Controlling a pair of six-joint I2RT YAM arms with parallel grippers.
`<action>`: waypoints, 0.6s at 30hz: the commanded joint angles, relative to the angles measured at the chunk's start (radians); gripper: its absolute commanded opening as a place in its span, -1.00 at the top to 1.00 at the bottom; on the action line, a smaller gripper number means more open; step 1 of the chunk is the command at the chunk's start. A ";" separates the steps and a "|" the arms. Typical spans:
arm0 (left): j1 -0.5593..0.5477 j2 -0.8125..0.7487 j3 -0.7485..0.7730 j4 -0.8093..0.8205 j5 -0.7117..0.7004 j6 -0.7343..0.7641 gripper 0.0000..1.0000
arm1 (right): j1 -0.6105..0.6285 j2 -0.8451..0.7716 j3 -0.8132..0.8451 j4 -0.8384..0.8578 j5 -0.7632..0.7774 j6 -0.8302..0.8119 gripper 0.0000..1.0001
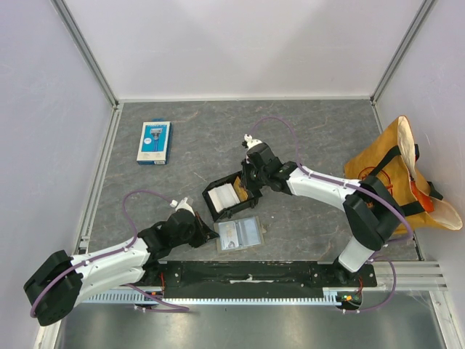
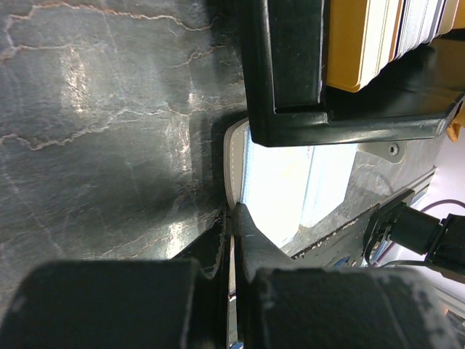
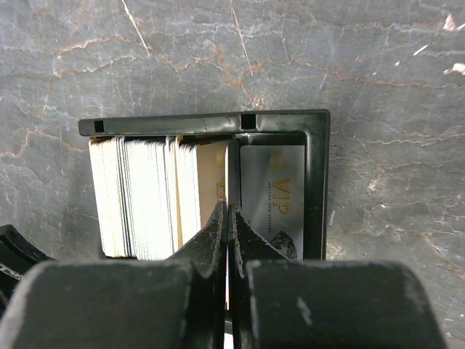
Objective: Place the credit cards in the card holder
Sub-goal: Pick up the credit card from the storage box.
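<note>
table: big grey marbled slab under everything. Seen whole only from the top camera; just patches of it in the wrist views.

yellow bag: slumped at the right edge, well apart from the action. Top camera only.

blue-and-white pack: far left, well apart. Also top camera only. Not a card, so best left alone.

black tray: parked between the two grippers, just behind the card holder. Touching it or not, can't tell. Could get dragged or tipped by a sticky pull and shove the holder out of line.

card holder: flat near the front edge, clear pocket facing up. Could skid or buckle under a card pushed in at a bad angle. Nowhere in the right wrist view. Pale rim and glare-washed pocket up close in the left wrist view.

credit cards: packed on edge in the tray, with one grey VIP card showing its face at the right end. Real risk of two lifting together or the neighbours fanning out, given the tight packing. Lettering and stack order readable only from the right wrist. From above, a pale block with a golden-yellow part at its right end.

right gripper: narrow, tips down in the stack between a yellowish card and the VIP one. Thin pale sliver in the gap, so probably one card nipped by its edge. Weak pinch, could slip.

left gripper: narrow too, tips at the holder's near rim. Can't tell whether pinching anything or just pressing. Could nudge the holder sideways.
</note>
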 commanded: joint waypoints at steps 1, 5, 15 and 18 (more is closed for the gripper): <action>0.006 -0.007 0.020 0.035 -0.009 0.039 0.96 | 0.022 -0.057 0.083 -0.040 0.077 -0.014 1.00; 0.006 -0.007 0.015 0.043 -0.009 0.037 0.96 | 0.054 -0.037 0.117 -0.078 0.126 -0.021 1.00; 0.004 -0.010 0.015 0.044 -0.009 0.039 0.96 | 0.164 0.035 0.168 -0.140 0.286 0.021 0.97; 0.004 -0.013 0.015 0.044 -0.009 0.037 0.96 | 0.177 0.037 0.175 -0.143 0.298 0.027 0.97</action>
